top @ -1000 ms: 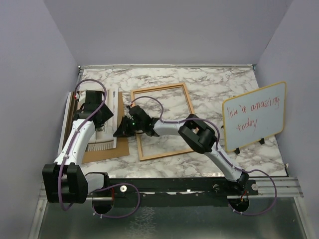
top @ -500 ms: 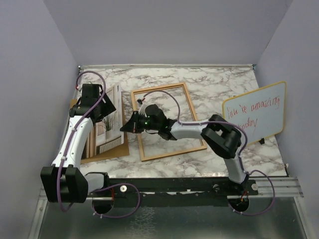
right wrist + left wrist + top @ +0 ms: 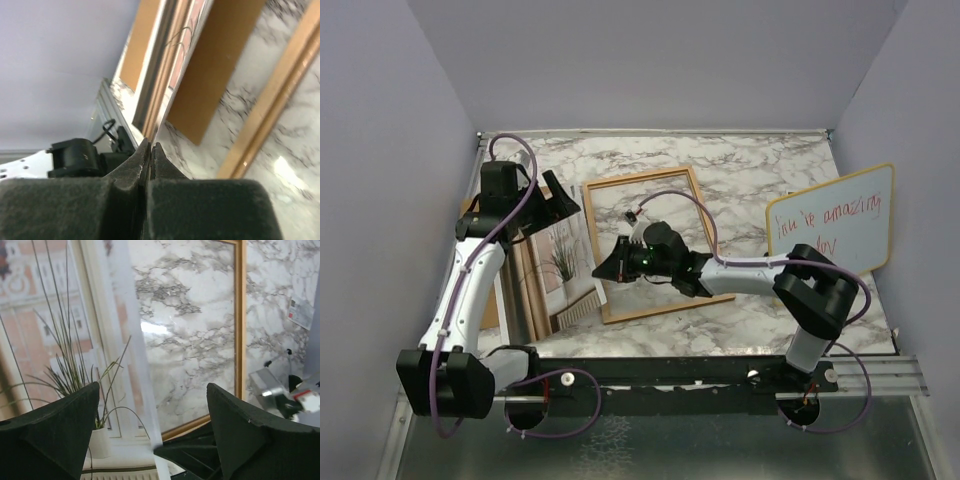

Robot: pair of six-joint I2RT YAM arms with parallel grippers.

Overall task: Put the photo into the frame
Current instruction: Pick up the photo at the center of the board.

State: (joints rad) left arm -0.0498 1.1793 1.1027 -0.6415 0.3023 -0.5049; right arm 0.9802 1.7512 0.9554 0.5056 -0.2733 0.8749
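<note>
Two claws are noted: the right claw (image 3: 604, 271) is pinched shut on the photo (image 3: 558, 268) at its edge, just left of the frame (image 3: 646, 311) on the desk (image 3: 750, 165); the left claw (image 3: 553, 203) is spread above the photo.

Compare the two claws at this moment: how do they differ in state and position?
The left claw stands open with nothing between its fingers; the right claw is shut on the edge of the photo. The left claw hovers near the far end of the photo; the right claw sits at the left rim of the frame. Both have black fingers.
</note>
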